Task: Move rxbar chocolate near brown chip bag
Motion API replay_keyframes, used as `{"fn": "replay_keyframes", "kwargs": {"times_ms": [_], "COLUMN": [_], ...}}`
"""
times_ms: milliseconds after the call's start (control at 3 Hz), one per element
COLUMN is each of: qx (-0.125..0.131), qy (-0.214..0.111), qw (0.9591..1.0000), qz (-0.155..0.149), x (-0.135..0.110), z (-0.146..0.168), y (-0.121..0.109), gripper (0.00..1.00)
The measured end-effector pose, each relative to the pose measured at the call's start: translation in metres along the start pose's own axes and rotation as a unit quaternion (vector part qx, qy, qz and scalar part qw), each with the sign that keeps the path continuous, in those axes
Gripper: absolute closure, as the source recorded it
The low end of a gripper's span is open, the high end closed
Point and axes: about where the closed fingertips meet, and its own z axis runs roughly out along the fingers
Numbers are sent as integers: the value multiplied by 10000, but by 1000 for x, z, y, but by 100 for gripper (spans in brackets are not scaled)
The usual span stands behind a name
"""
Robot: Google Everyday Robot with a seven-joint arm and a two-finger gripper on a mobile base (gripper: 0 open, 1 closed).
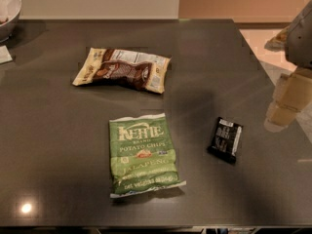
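The camera view looks down on a dark grey desk (58, 145). The chocolate bar (225, 139), a small flat black wrapper with white print, lies on the right part of the desk, tilted slightly, with nothing touching it. The brown chip bag (124, 69) lies flat towards the far middle of the desk, well apart from the chocolate bar, its long side running left to right. A green chip bag (144, 152) lies nearer the front edge, to the left of the chocolate bar, with its label facing up. A bowl (7, 11) sits at the far left corner, cut off by the picture's edge, and the corner of a white paper (4, 55) shows just below it.

The gripper (285, 104) hangs at the right edge of the view, above the right side of the desk, right of the chocolate bar and apart from it. It holds nothing that can be seen; it is wide open.
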Motion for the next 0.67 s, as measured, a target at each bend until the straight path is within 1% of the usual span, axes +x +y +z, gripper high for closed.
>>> {"fn": "replay_keyframes", "kwargs": {"times_ms": [333, 667], "qx": [-55, -179], "qy": [-134, -251], "qw": [9999, 9995], "qz": [-18, -59], "x": [-7, -14], "z": [8, 25], "y": [3, 8], "gripper": [0, 0]}}
